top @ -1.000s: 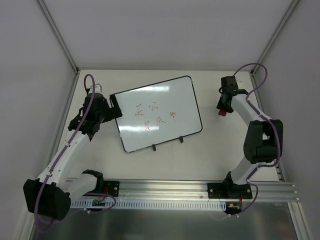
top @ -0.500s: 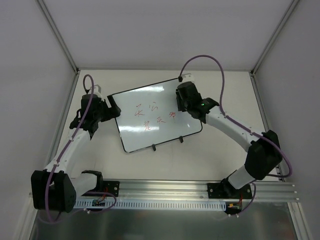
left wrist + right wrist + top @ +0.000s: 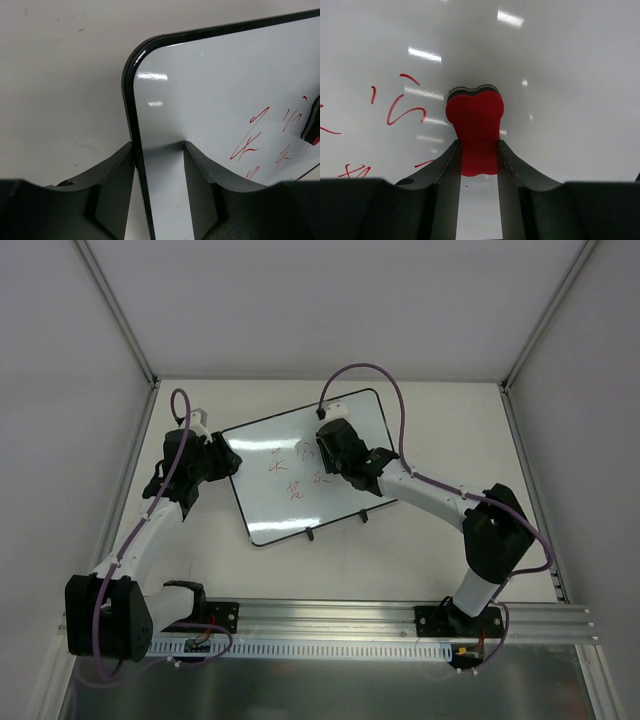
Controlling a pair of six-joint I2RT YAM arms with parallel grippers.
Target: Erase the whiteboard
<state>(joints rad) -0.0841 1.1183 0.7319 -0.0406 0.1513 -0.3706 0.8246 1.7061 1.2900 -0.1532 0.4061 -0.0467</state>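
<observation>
Nearest, along the table's front edge: a slotted aluminium rail [image 3: 330, 618] carrying both arm bases. Just beyond, a strip of bare pale tabletop [image 3: 400, 560].

Next, propped up at a tilt and askew on that tabletop, left of centre: the large glossy white rectangular whiteboard [image 3: 270, 510] with rounded corners and a thin black rim. On its near long edge: two small black clips [image 3: 312, 535], a little apart. Across its middle: thin red scribbles [image 3: 298, 487] in two rows.

At the board's left short edge, close to a rounded corner: the left gripper [image 3: 159, 150], reaching in from the left. One black finger [image 3: 112, 185] outside the board, touching the rim. The other over the white face. Jaws partway apart with the rim between them. Not yet clamped on it.

Over the right end of the scribbles: the right gripper [image 3: 478, 145], reaching in from the right, a purple cable [image 3: 370, 375] arching above its arm. Closed tight on a small red block [image 3: 475, 117] with a dark layered far end. Jutting past the fingertips, that far end, aimed at the glossy face just right of the red strokes. Contact with the surface: cannot tell.

Farthest: more bare tabletop, then plain white walls [image 3: 320, 300] meeting at metal corner posts.
</observation>
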